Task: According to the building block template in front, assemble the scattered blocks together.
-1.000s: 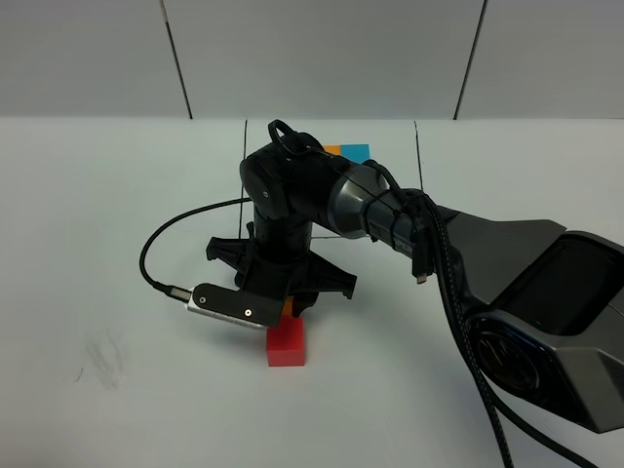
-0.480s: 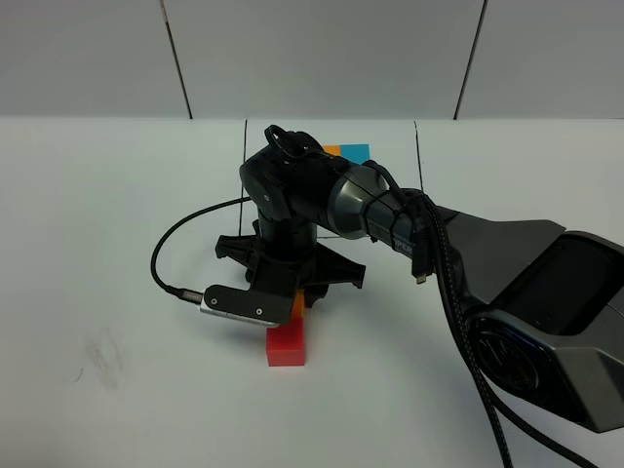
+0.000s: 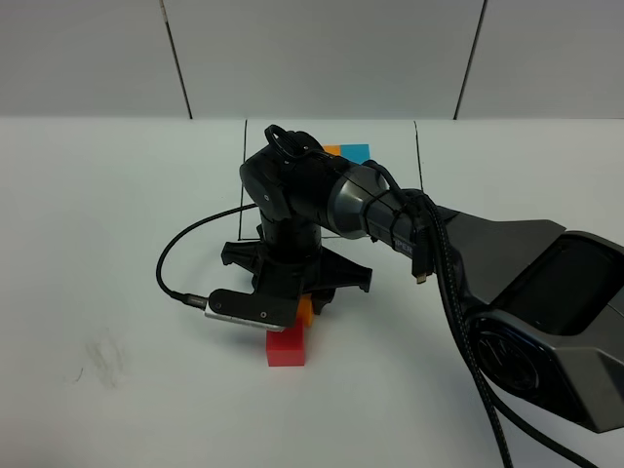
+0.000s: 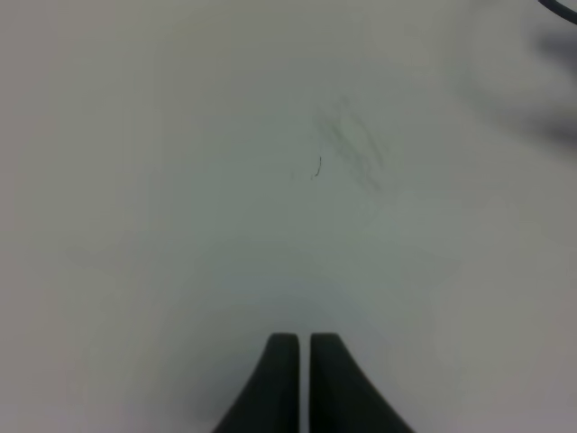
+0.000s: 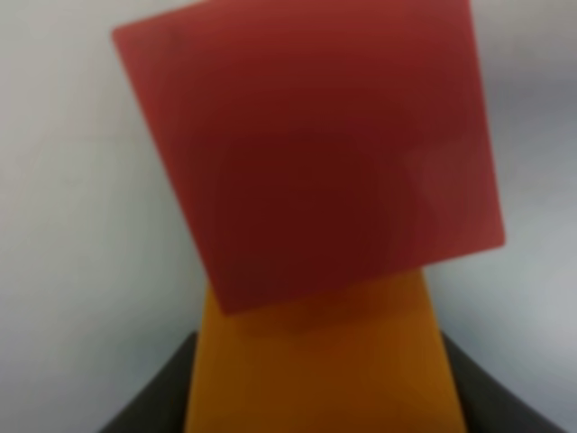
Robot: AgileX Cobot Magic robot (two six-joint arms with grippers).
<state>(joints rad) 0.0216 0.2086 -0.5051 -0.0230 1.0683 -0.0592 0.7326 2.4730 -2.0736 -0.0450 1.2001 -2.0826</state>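
Observation:
In the exterior high view my right gripper (image 3: 304,310) reaches across the middle and is shut on the orange cube (image 3: 306,312), held at the far edge of the red cube (image 3: 286,348) on the white table. The right wrist view shows the orange cube (image 5: 315,361) between the dark fingers (image 5: 149,401), touching or just above the red cube (image 5: 315,153). The template shows only its orange (image 3: 334,150) and blue (image 3: 357,153) parts behind the arm. The light blue loose cube is hidden. My left gripper (image 4: 302,347) is shut and empty over bare table.
A black cable (image 3: 180,258) loops left of the right wrist. A grey smudge (image 3: 102,356) marks the table at the front left and also shows in the left wrist view (image 4: 347,149). Thin black lines (image 3: 417,141) frame the template area.
My right gripper has shifted a little to the right and nearer the red cube with the orange cube in it. The red cube has not moved.

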